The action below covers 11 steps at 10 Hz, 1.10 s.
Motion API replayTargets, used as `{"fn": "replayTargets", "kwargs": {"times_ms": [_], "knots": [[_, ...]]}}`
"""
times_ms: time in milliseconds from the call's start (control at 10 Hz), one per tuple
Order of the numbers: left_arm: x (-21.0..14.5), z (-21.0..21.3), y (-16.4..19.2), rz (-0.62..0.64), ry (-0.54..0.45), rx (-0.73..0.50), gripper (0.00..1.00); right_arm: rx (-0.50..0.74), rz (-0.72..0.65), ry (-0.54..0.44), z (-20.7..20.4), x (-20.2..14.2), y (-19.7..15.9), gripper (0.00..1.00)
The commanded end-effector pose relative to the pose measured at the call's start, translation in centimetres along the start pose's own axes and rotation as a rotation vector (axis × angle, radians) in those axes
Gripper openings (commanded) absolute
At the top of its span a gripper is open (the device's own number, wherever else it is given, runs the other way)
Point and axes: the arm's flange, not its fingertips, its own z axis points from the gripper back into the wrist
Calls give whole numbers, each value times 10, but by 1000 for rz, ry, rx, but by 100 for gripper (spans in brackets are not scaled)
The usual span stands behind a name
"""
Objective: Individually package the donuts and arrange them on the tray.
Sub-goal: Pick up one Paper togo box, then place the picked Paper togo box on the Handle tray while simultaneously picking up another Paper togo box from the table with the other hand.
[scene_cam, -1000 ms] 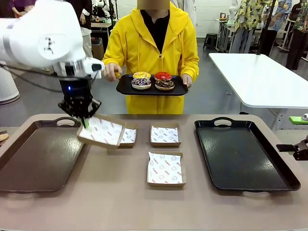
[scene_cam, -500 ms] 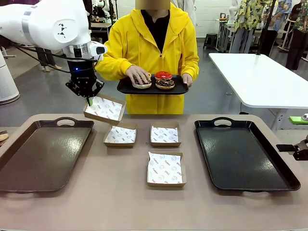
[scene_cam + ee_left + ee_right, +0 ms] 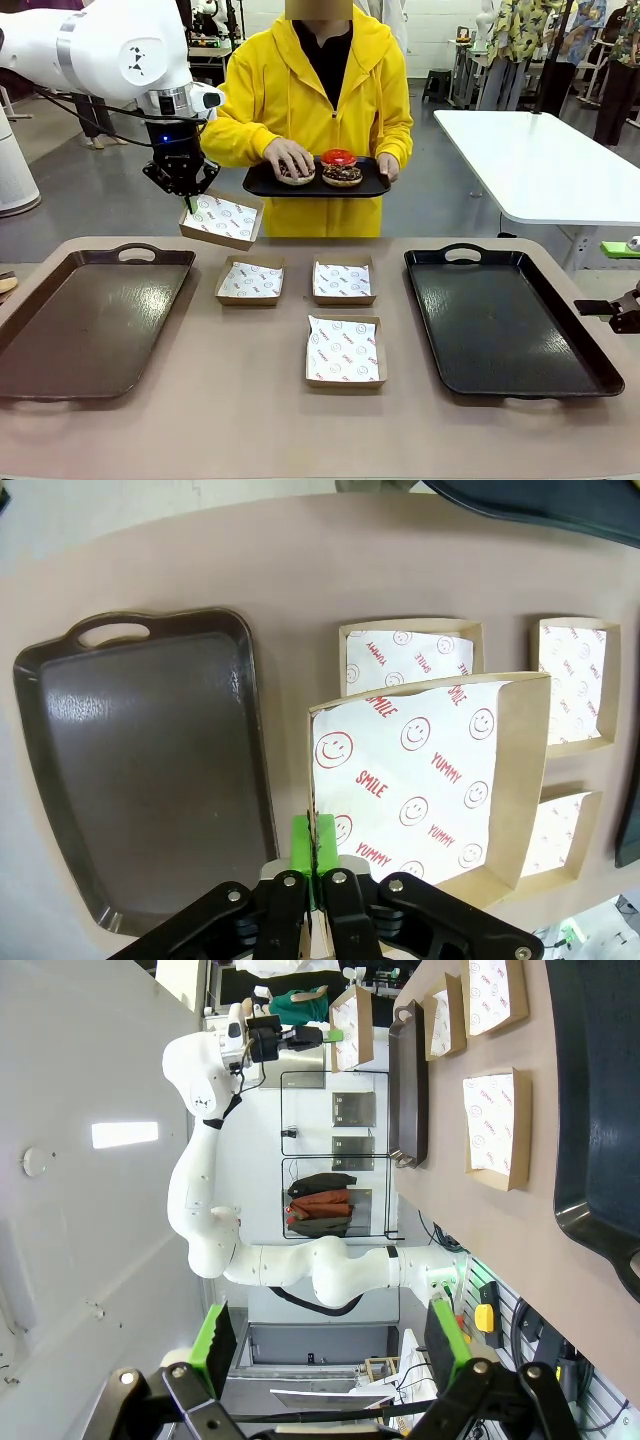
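The left end effector [image 3: 187,200], pinched tight on a box's [image 3: 222,219] rim, holds it tilted near the person's tray [image 3: 262,182], where the donuts [image 3: 340,168] sit, a hand [image 3: 290,156] on one. Level the box and keep it steady for loading. The right end effector [image 3: 330,1345] has its jaws spread wide, gripping nothing.

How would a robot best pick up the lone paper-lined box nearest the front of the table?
By one thin side wall, pinched from straight above, probably the right wall, nearest the open right gripper. The box lies flat, open-topped, nothing touching it. The left gripper holds another box by its rim likewise.
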Motion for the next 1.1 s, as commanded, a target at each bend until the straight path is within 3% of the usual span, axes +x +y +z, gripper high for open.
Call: {"fn": "replayTargets", "kwargs": {"times_ms": [0,1000], "knots": [[-5,3,1,0,-4,6,0,14,4,0,0,0,1,100],[-5,3,1,0,-4,6,0,14,4,0,0,0,1,100]]}}
